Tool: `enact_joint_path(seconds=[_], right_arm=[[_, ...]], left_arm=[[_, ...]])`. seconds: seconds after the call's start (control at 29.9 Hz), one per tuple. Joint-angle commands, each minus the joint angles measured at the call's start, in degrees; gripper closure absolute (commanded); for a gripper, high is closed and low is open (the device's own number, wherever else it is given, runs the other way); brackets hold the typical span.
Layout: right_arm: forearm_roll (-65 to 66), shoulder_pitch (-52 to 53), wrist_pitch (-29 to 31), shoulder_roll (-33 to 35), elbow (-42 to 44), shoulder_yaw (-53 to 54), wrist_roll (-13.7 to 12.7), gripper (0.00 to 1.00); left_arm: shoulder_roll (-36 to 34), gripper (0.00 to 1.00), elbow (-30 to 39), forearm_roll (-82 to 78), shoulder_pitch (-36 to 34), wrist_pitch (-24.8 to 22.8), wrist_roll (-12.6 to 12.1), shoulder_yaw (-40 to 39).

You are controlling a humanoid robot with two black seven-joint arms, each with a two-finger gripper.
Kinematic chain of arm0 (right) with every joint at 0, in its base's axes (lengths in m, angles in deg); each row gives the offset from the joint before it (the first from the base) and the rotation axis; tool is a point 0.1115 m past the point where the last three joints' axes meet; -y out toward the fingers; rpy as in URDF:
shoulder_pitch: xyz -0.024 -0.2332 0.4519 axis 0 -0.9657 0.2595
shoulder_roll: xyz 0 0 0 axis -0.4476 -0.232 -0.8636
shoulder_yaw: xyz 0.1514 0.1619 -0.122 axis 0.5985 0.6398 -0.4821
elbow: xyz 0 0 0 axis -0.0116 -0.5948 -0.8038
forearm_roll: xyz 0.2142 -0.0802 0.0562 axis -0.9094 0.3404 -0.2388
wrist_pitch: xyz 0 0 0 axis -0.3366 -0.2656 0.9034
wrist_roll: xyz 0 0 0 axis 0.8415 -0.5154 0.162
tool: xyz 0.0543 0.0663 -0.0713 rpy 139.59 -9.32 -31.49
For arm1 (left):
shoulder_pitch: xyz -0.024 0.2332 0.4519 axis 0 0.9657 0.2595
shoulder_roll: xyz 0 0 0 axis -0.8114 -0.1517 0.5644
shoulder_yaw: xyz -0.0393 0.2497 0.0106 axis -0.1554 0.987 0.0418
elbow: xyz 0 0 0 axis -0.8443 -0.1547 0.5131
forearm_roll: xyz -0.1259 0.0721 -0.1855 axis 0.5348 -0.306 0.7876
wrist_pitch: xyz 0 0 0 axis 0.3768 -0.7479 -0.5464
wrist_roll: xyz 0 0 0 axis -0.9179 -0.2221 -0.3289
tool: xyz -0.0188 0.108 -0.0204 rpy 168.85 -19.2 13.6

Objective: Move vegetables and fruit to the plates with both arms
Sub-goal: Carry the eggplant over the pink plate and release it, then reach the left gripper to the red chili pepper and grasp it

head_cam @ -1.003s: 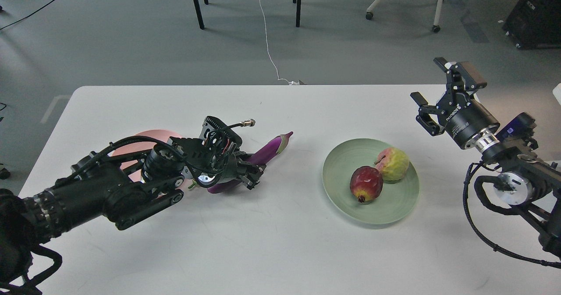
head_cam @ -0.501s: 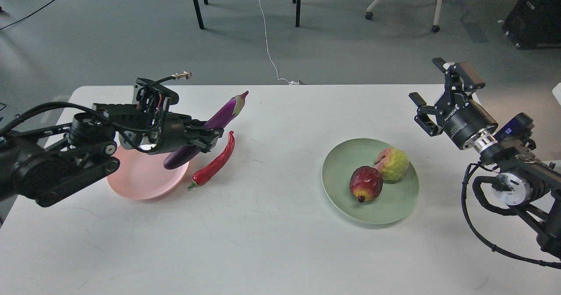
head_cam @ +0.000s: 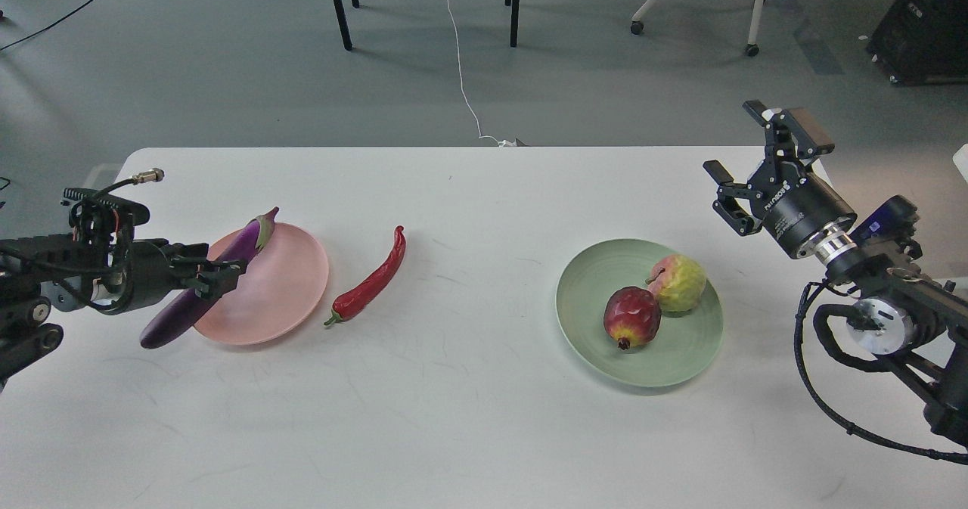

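White table (head_cam: 469, 418): left gripper (head_cam: 215, 276) releases eggplant (head_cam: 203, 282); right gripper (head_cam: 756, 165) spread, empty

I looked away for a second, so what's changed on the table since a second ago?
The left gripper, now letting go of the eggplant, lifted it off the table and carried it left over the pink plate's left rim, uncovering the chili pepper. The right gripper, green plate, pomegranate and yellow-green fruit barely changed.

text: white lettering (illegible) | on: right pincer (head_cam: 749, 162) body
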Motion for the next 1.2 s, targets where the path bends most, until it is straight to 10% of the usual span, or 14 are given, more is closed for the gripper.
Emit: enact_joint_path(seconds=[0.0, 0.4, 0.9, 1.04, 1.17], right_arm=[[0.0, 0.0, 0.0, -0.1, 0.0, 0.0, 0.0, 0.02], [0.0, -0.5, 0.0, 0.6, 0.0, 0.1, 0.0, 0.02], [0.0, -1.4, 0.0, 0.7, 0.1, 1.5, 0.0, 0.02], [0.0, -1.4, 0.0, 0.7, 0.1, 1.5, 0.0, 0.02], [0.0, -1.4, 0.0, 0.7, 0.1, 1.5, 0.0, 0.02]], left_arm=[[0.1, 0.04, 0.7, -0.1, -1.8, 0.1, 0.0, -0.3], [13.6, 0.04, 9.2, -1.3, -8.4, -0.1, -2.7, 0.7], [26.0, 0.11, -6.6, -6.9, -6.5, -0.1, -3.3, 5.2], [26.0, 0.23, -6.6, -6.9, -6.0, -0.5, -3.3, 5.9], [26.3, 0.6, -7.1, -6.9, -5.3, -0.6, -4.0, 6.8]])
